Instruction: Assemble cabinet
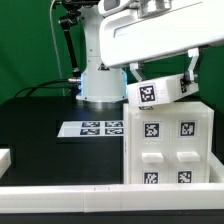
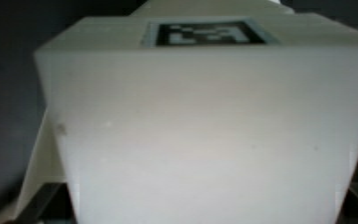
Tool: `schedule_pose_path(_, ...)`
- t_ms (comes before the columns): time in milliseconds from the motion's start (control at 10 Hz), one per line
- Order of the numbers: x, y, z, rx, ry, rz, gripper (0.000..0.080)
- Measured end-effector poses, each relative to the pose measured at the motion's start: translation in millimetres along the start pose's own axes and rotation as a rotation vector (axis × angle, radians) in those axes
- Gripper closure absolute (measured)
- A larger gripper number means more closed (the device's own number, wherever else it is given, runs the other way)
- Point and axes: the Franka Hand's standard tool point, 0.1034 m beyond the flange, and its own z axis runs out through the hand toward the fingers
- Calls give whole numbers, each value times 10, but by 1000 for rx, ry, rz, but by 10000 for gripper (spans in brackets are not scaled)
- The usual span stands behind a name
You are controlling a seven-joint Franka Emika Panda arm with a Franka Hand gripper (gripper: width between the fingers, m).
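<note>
The gripper (image 1: pixel 163 76) is clamping a small white tagged piece (image 1: pixel 160 93) of the cabinet. Its jaws are standing wide, with 1 finger pressing on each side, and it is holding the piece tilted just above the top of the cabinet body (image 1: pixel 170 150). That body is standing at the exterior view's right, showing 4 tags on its front face. In the wrist view the held piece is filling nearly the whole picture, so little of the body below is showing. Whether its lower edge is already touching the body's top I cannot tell. As a judgement, the step in hand is bringing this piece down onto the body. Doing it well is calling for levelling the tilt, lining its edges up with the body's top edges, lowering slowly and straight, and releasing only once it is sitting flush. The body's own upper edge is the likeliest obstacle, since a tilted corner could be catching there and shoving the body. The marker board (image 1: pixel 95 128) is lying well apart, the long white rail (image 1: pixel 100 192) is running along the front, and another white part (image 1: pixel 5 157) is showing at the exterior view's left edge.
</note>
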Motion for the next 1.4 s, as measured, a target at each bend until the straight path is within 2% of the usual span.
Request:
schedule_pose_path(300, -28, -27, 0, 12, -9, 165, 236)
schedule_pose_path(500, -31, -27, 1, 12, -9, 146, 36)
schedule_pose_path(1000, -9, -127, -297, 29, -25, 127, 2)
schedule_pose_path(1400, -5, -142, -309, 31, -23, 63, 3)
